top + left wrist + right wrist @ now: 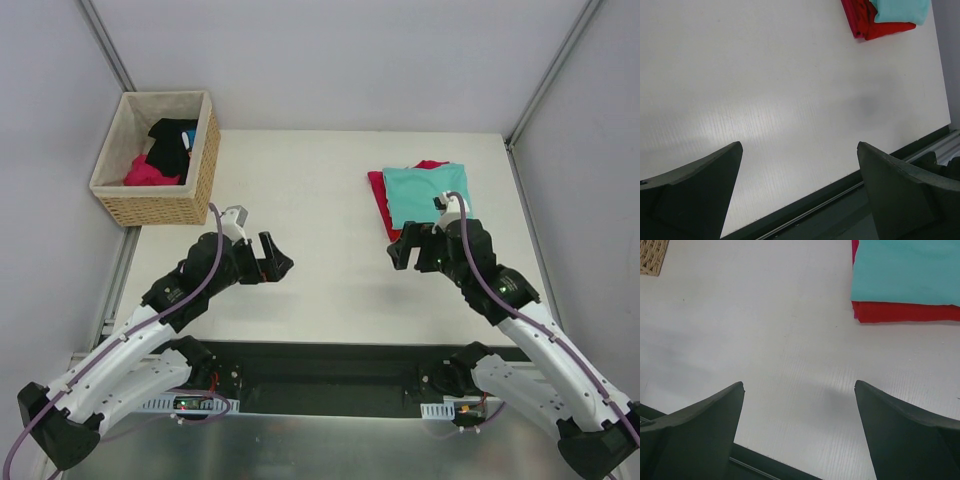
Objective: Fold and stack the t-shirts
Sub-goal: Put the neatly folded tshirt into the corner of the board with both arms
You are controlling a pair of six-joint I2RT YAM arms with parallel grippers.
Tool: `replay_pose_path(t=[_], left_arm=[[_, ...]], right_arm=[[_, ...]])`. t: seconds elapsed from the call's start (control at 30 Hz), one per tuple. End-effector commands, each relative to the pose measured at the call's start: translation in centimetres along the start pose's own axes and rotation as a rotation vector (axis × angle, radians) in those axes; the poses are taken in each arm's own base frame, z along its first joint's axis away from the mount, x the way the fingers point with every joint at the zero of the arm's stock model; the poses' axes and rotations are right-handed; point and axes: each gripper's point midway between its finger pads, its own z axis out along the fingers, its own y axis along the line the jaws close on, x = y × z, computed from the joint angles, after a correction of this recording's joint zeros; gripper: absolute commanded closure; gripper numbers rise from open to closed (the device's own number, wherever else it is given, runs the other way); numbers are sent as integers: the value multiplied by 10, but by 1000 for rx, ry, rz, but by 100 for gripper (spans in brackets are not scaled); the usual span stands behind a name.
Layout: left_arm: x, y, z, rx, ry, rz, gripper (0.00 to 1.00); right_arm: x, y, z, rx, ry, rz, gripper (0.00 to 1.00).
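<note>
Three t-shirts lie folded in one stack at the back right of the table. The teal t-shirt (425, 195) rests on top of the red and magenta t-shirts (378, 200), whose edges show along the stack's left and far sides. My right gripper (410, 250) hovers just in front of the stack, open and empty; in its wrist view the teal, red and magenta shirts (905, 312) lie beyond the open gripper (799, 383). My left gripper (275, 255) is open over bare table at centre left, far from the stack. Its wrist view shows the gripper (799, 144) and all three shirts, teal (900, 10) over red (875, 27) and magenta.
A wicker basket (160, 205) stands at the back left corner, holding a black garment (170, 145) and a magenta-pink garment (150, 172). Its corner (652, 255) shows in the right wrist view. The table's dark front rail (840, 200) runs under the left gripper.
</note>
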Motion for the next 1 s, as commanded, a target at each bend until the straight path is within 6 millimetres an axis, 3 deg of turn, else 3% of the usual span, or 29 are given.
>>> replay_pose_path(t=[0.0, 0.97], left_arm=[[-3, 1, -4, -13, -24, -2, 1], [-13, 23, -3, -127, -74, 48, 1]], right_arm=[[-4, 3, 3, 6, -22, 7, 4], [-4, 7, 31, 67, -31, -83, 4]])
